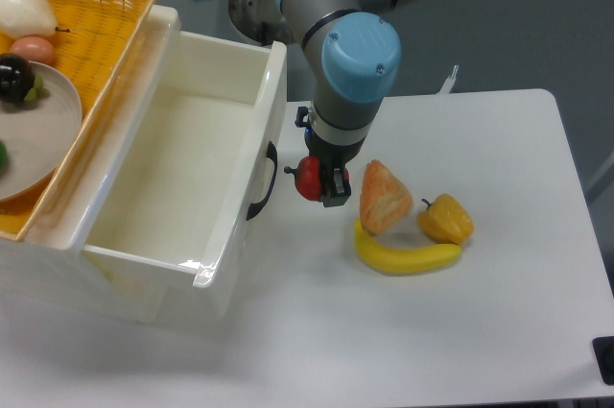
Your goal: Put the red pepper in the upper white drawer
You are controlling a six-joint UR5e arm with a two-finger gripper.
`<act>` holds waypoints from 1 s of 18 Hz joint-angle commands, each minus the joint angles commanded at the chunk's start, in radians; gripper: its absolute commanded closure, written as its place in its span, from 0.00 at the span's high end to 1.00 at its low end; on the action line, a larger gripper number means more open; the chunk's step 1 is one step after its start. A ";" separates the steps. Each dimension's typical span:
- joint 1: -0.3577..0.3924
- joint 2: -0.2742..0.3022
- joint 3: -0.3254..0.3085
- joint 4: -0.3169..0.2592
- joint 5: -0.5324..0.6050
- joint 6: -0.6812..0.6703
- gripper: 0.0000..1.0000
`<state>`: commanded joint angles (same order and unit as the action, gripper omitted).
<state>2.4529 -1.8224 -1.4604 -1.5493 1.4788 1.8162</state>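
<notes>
The red pepper [307, 179] is small and glossy, and my gripper [318, 182] is shut on it, holding it well above the table. It hangs right beside the front panel of the upper white drawer [182, 163], close to the black curved handle [263, 181]. The drawer is pulled open and its white inside shows nothing in it. My arm's blue-capped wrist [350, 67] stands directly above the pepper and hides part of it.
On the table right of my gripper lie an orange slice-shaped toy [384, 197], a banana [408, 256] and a yellow-orange pepper [447, 219]. A yellow wicker basket [106, 5] with a plate and several toy foods sits on top of the drawer unit at left.
</notes>
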 joint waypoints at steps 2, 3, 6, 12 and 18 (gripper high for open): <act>0.000 0.000 -0.006 0.002 0.002 -0.002 0.67; -0.002 0.002 -0.003 0.002 0.000 -0.005 0.67; -0.003 0.002 -0.002 0.002 -0.002 -0.028 0.67; 0.000 0.006 0.003 0.002 -0.009 -0.029 0.67; 0.000 0.020 0.008 0.005 -0.061 -0.089 0.67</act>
<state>2.4528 -1.8025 -1.4527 -1.5447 1.4176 1.7275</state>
